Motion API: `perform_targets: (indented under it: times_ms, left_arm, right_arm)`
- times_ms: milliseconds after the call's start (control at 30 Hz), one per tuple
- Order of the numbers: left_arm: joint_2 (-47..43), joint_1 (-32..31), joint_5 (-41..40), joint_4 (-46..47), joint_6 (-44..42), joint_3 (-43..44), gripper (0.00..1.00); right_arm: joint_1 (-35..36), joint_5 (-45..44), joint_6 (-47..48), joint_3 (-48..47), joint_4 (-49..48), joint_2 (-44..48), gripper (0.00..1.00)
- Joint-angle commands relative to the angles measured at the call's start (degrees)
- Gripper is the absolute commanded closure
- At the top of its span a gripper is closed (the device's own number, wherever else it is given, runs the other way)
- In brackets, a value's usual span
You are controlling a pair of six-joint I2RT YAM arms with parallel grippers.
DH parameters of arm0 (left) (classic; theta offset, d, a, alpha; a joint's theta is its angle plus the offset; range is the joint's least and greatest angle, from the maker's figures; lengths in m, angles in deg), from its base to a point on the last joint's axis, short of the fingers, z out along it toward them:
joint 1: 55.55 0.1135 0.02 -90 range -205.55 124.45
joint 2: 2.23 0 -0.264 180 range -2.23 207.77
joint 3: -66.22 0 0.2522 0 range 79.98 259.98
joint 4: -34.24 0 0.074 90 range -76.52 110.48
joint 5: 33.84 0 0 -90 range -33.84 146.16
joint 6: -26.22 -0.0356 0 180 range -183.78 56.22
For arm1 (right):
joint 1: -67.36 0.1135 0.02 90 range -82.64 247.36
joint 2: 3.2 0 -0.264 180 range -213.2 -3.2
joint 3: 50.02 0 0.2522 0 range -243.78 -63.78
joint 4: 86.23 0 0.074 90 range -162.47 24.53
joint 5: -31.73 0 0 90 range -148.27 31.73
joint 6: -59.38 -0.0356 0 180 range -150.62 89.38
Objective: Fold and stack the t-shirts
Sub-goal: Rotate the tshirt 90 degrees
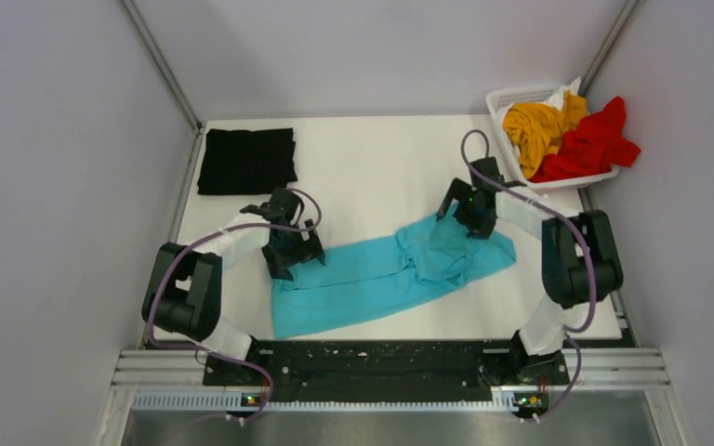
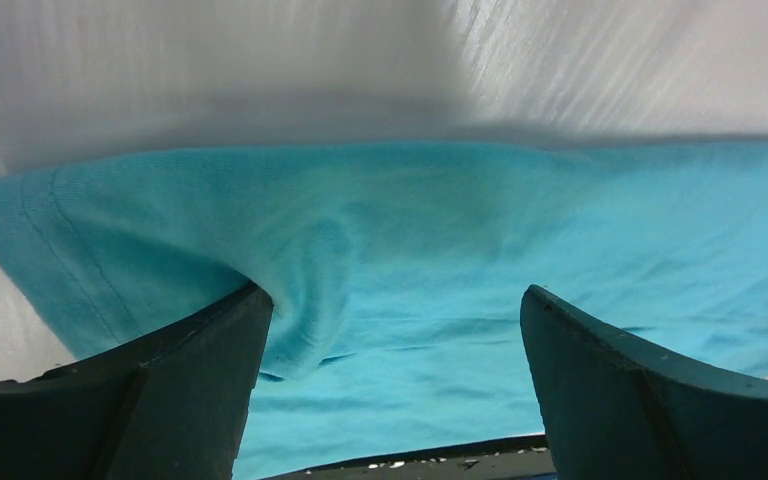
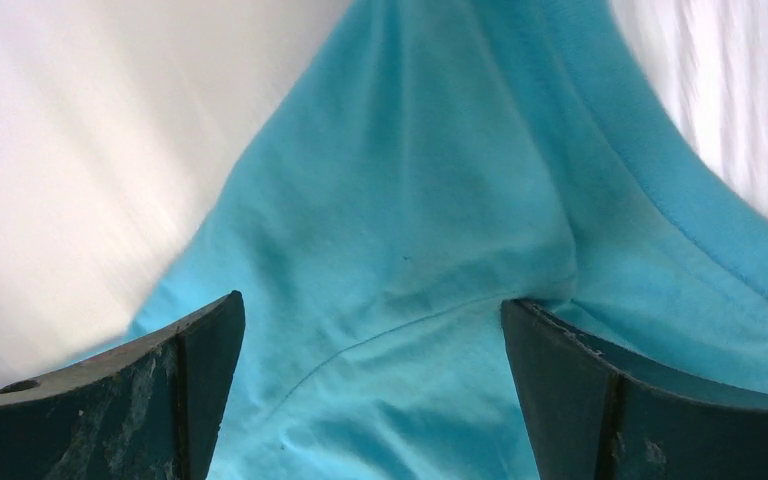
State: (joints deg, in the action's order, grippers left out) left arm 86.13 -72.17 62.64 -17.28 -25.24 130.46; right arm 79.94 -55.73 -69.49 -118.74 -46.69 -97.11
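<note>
Currently turquoise blue soft cloth t-shirt (image 1: pixel 381 274) lies half-folded lengthwise mid-tabletop (image 1: pixel 372 167). Left pincer (image 1: pixel 293 253) at its 9 o'clock end and right pincer (image 1: pixel 472 221) at 2 o'clock, both spread over cloth, likely for next fold. Folded black cloth t-shirt (image 1: pixel 246 160) at 11 o'clock probably starts stack. Red cloth t-shirt (image 1: pixel 595 144) and mustard yellow cloth t-shirt (image 1: pixel 539 125) sit in white plastic lattice basket (image 1: pixel 507 98) at 1 o'clock.

Turquoise shirt (image 2: pixel 480 230) cropped in 2 wrist views; table (image 3: pixel 70 150) perhaps blurred.

Pale grey walls (image 1: pixel 56 186) enclose a white counter (image 1: pixel 372 158) on three sides, with metal posts (image 1: pixel 160 65) in the far corners. An aluminium rail (image 1: pixel 632 364) runs along the near edge. Light is even and soft.
</note>
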Motion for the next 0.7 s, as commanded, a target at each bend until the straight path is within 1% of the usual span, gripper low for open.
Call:
perform_targets:
  times_ms: [0, 33, 67, 200, 267, 367, 433, 567, 667]
  left_arm:
    - [-1.0, -1.2, 1.3, 0.6, 4.6, 0.9, 0.01]
    - [-0.9, -1.7, 1.3, 0.3, 6.2, 1.5, 0.01]
    - [-0.9, -2.2, 1.3, 0.2, 7.9, 2.0, 0.01]
    - [-1.8, -6.3, 0.9, 2.7, 15.1, 2.9, 0.01]
    - [-1.4, -8.4, 1.4, 4.6, 17.1, 4.3, 0.01]
    - [1.2, -11.0, 0.3, 3.1, 17.8, 8.9, 0.01]
    - [2.7, -12.5, -0.5, 2.5, 18.0, 10.1, 0.01]
    - [6.2, -14.5, 1.7, 3.6, 17.5, 10.6, 0.01]
    - [9.2, -15.5, 3.4, 4.3, 16.5, 11.6, 0.01]
  right_arm:
    - [-2.3, 1.4, 4.3, -12.7, -11.3, -15.4, 0.01]
    - [-2.5, 2.7, 4.6, -18.6, -10.7, -18.0, 0.01]
    - [-2.5, 4.3, 5.0, -22.4, -10.4, -20.8, 0.01]
    - [-2.5, 9.1, 5.3, -36.8, -8.4, -32.1, 0.01]
    - [-2.5, 14.0, 4.6, -42.7, -7.4, -37.5, 0.01]
    - [-2.2, 16.0, 1.4, -49.8, -7.3, -43.5, 0.01]
    - [-1.9, 16.9, -0.3, -54.6, -7.2, -47.3, 0.01]
    - [-0.3, 17.9, -3.7, -65.7, -5.8, -54.9, 0.01]
    - [1.2, 18.7, -6.7, -76.2, -4.2, -61.2, 0.01]
